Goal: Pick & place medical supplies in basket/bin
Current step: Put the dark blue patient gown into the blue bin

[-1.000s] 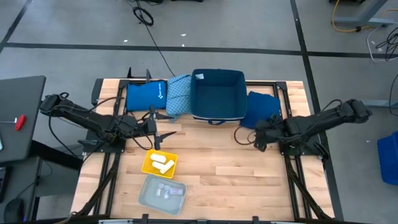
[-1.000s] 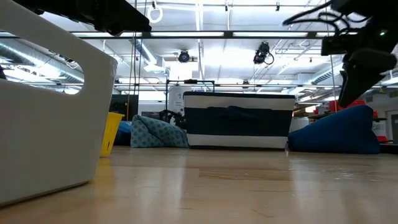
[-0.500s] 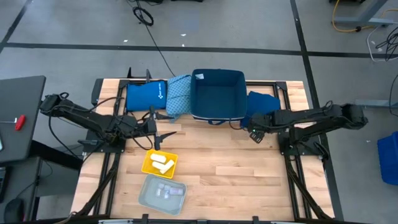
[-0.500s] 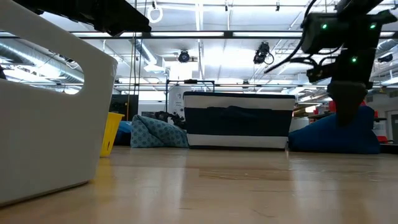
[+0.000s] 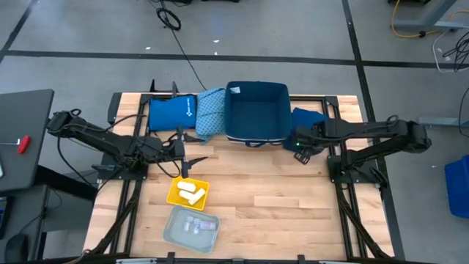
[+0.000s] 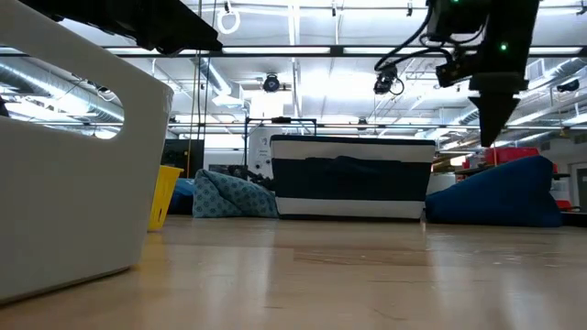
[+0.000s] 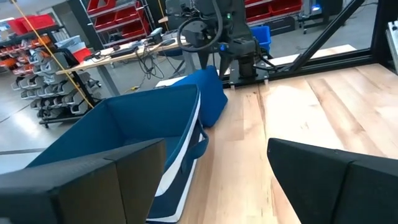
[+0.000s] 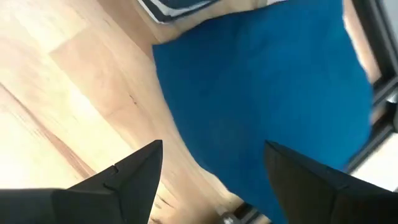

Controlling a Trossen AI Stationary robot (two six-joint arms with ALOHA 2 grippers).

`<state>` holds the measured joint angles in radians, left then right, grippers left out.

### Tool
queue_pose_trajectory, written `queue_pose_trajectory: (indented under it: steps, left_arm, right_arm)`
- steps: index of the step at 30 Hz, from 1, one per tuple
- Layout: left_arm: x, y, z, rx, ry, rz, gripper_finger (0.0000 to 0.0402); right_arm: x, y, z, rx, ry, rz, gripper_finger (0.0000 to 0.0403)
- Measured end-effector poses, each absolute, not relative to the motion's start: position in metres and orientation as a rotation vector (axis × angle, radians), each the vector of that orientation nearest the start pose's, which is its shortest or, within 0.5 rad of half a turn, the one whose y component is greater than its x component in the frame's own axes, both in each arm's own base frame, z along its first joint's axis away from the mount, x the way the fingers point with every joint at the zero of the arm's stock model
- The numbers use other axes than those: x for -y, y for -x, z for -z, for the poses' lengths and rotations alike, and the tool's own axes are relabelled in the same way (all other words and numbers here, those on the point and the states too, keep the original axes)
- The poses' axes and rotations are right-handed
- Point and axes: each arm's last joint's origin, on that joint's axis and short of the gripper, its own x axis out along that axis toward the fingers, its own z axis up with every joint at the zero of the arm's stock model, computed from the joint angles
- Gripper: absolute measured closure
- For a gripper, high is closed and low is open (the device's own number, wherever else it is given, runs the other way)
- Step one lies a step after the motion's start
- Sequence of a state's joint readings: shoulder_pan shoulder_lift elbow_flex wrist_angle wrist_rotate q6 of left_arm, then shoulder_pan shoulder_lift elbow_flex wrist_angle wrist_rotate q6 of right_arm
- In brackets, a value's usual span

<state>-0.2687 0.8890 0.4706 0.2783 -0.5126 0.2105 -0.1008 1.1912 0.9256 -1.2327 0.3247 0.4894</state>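
**Right gripper moving over the dark blue cloth: go for a fold, not the flat**

So your right gripper (image 5: 299, 149) is moving just above the near edge of the dark blue cloth (image 5: 308, 125), fingers spread wide and nothing between them. In the right wrist view the cloth (image 8: 267, 106) fills the gap between the two fingers, so you're lined up over it but not touching yet as far as I can tell.

The cloth sits right beside the navy basket (image 5: 256, 112), on the side toward the right arm, touching or nearly touching its wall. In the low view it's a soft mound (image 6: 500, 192), not flat.

Handling-wise I'd guess it's light, floppy, and not fragile at all. It'll sag and trail when lifted, so expect a tail that can catch on the basket rim. I'd pinch a raised ridge or bunched bit of the mound rather than a flat patch, since flat fabric just slides out from under the tips. Take a decent bite, and lift high enough to clear the wall.

The left gripper (image 5: 185, 150) waits on the other side of the basket, out in front of the teal patterned cloth (image 5: 210, 110) and the blue pillow-like pack (image 5: 171, 112), fingers apart and empty. The white tubes lie in a yellow tray (image 5: 188, 192), the vials in a grey tray (image 5: 191, 226), both well away from the basket toward the table's front.
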Motion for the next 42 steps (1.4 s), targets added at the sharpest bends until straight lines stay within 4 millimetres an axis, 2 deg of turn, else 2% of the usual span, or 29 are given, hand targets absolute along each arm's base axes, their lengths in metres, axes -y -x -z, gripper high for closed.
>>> queue_pose_trajectory:
  steps: [4, 8, 12, 27, 34, 42]
  left_arm:
    - [0.039, -0.191, -0.251, -0.153, -0.256, -0.2, 0.0119]
    - [0.04, -0.191, -0.25, -0.15, -0.253, -0.158, 0.0119]
    - [0.04, -0.191, -0.251, -0.149, -0.253, -0.158, 0.0119]
    - [0.04, -0.191, -0.251, -0.149, -0.253, -0.157, 0.0119]
    - [0.04, -0.191, -0.249, -0.16, -0.242, -0.157, 0.0119]
    - [0.041, -0.191, -0.248, -0.171, -0.225, -0.126, 0.0119]
  right_arm:
    - [0.036, -0.171, -0.254, -1.462, -0.199, 0.708, 0.0116]
    - [0.048, -0.159, -0.251, -1.583, -0.207, 0.753, 0.0116]
    - [0.059, -0.156, -0.247, -1.642, -0.211, 0.772, 0.0116]
    - [0.1, -0.181, -0.218, -1.651, -0.278, 0.676, 0.0116]
    - [0.108, -0.201, -0.195, -1.651, -0.324, 0.591, 0.0116]
    - [0.113, -0.217, -0.166, -1.708, -0.332, 0.576, 0.0116]
